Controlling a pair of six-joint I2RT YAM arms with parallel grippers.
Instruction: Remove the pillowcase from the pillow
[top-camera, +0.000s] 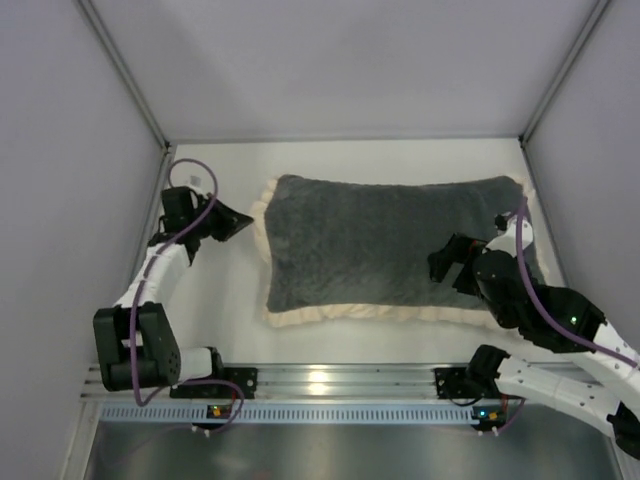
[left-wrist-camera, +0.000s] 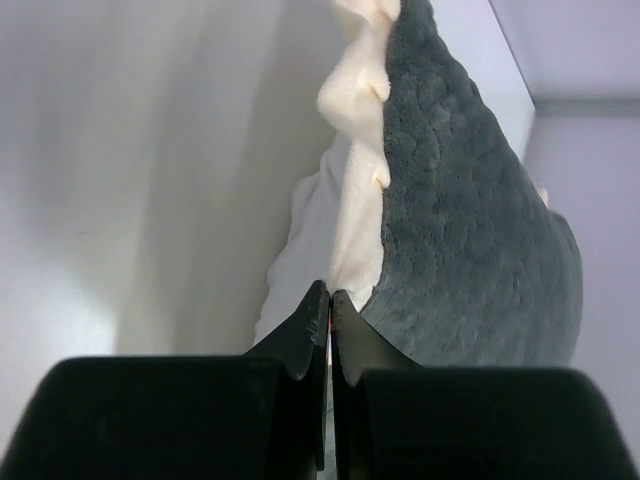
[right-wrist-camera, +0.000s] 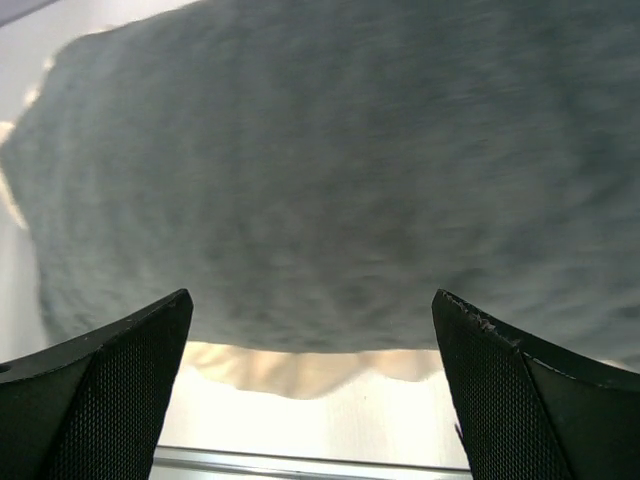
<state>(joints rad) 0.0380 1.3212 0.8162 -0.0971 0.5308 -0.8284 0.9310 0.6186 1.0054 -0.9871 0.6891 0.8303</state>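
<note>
The pillowcase (top-camera: 390, 245) lies flat mid-table, dark grey plush face up, with a cream frill (top-camera: 350, 313) around its edge. The pillow is hidden inside it. My left gripper (top-camera: 246, 222) is at the cover's left end, shut, its tips meeting in the air by the frill's edge (left-wrist-camera: 355, 215). In the left wrist view, white fabric (left-wrist-camera: 300, 240) shows beside the frill; I cannot tell whether it is cover or pillow. My right gripper (top-camera: 447, 264) hovers over the right part of the grey plush (right-wrist-camera: 330, 170), open (right-wrist-camera: 312, 295) with nothing between its fingers.
Grey enclosure walls (top-camera: 70, 150) stand close on the left, right and back. A metal rail (top-camera: 330, 380) with both arm bases runs along the near edge. A strip of white tabletop (top-camera: 225, 300) lies between the cover and the left wall.
</note>
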